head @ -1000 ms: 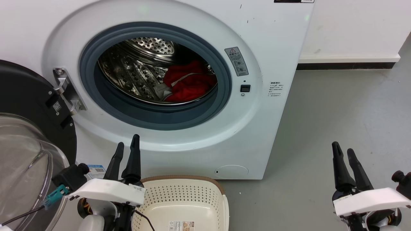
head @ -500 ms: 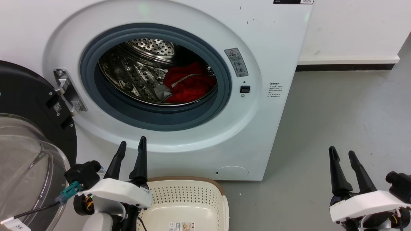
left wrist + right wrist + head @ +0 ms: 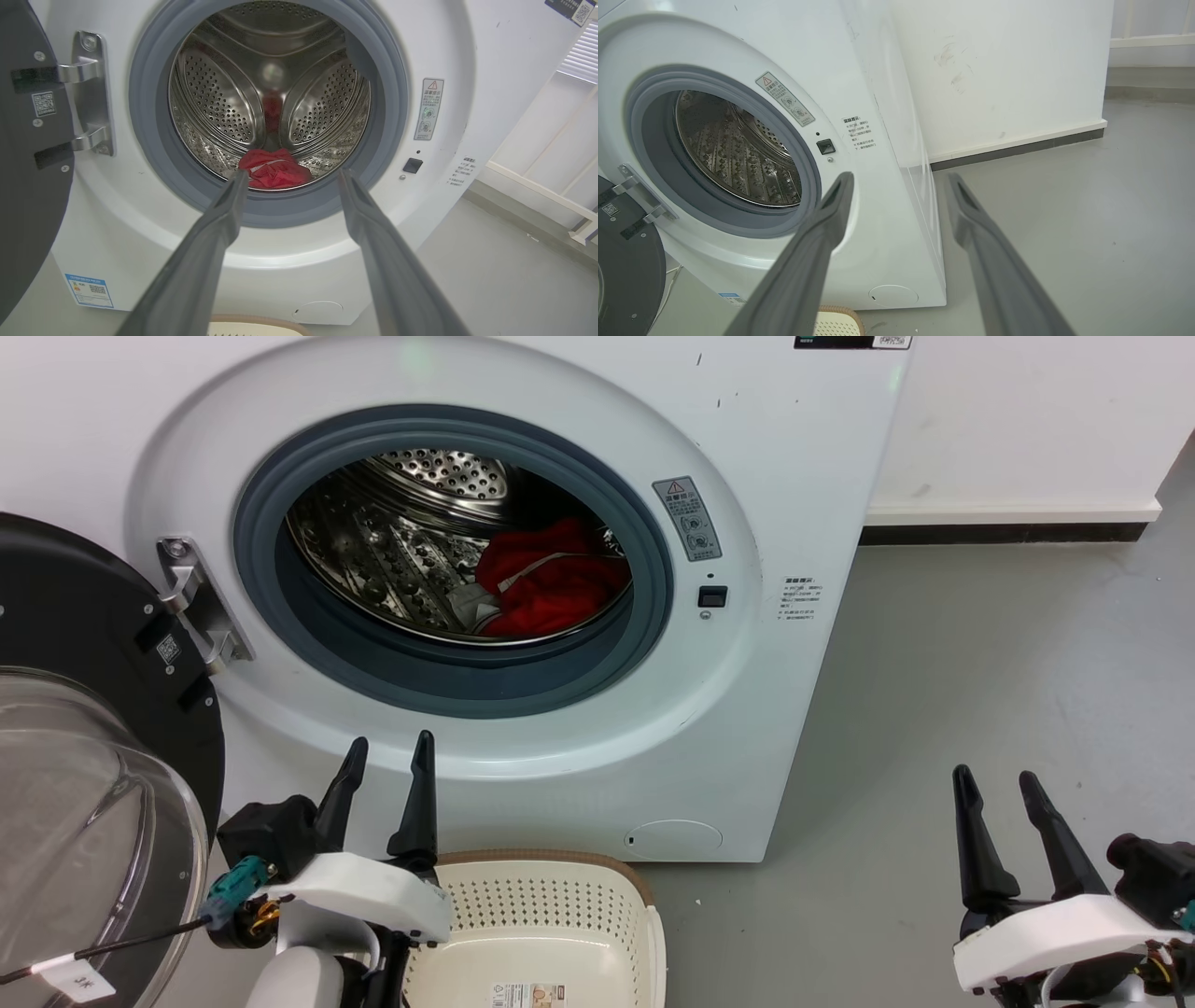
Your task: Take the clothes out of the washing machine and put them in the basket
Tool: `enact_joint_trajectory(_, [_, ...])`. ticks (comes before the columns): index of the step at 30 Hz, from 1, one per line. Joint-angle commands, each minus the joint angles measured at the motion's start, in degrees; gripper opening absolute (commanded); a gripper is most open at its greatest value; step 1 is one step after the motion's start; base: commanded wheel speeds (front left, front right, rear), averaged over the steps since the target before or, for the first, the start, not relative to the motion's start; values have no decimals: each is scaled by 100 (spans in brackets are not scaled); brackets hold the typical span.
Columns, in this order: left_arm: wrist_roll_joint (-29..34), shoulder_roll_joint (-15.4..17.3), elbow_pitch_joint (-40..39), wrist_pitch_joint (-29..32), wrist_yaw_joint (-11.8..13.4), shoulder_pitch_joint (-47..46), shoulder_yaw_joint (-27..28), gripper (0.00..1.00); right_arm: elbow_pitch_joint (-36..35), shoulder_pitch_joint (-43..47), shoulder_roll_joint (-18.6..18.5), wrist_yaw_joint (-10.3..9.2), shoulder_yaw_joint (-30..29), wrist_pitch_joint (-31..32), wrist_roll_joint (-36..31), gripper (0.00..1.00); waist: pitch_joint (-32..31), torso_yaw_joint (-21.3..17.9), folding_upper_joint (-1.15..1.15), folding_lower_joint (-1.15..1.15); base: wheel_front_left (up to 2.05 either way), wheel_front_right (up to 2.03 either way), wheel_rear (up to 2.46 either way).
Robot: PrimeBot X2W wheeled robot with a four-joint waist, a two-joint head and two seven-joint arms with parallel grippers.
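The left wrist view looks straight at crumpled red clothes [image 3: 274, 171] with white trim low in the drum [image 3: 219, 93] of the washing machine [image 3: 117, 214], door [image 3: 65, 607] swung wide, while the head view adds the basket [image 3: 551, 907] just below and open floor [image 3: 980, 644] to the right, left gripper [image 3: 392, 739] and right gripper [image 3: 993, 773] both with jaws apart

The left gripper [image 3: 391, 737] has slid right in the head view, so its wrist now overlaps the left rim of the basket [image 3: 560, 855] further. Its fingers have stayed wide open. The right gripper [image 3: 994, 771] has turned a little over the floor, and its fingers have also stayed wide open.
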Motion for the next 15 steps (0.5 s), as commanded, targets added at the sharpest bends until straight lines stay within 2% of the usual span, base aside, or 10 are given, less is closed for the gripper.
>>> enact_joint_trajectory(1, [137, 28, -29, -49, 32, -115, -21, 100, -87, 43, -1, 0, -12, -41, -119, 100, -1, 1, 0, 0, 0, 0, 0])
enact_joint_trajectory(15, [844, 80, 75, -223, 198, -93, -99, 100, -128, 114, 0, 0, -20, -76, -885, 100, -19, 21, 0, 0, 0, 0, 0])
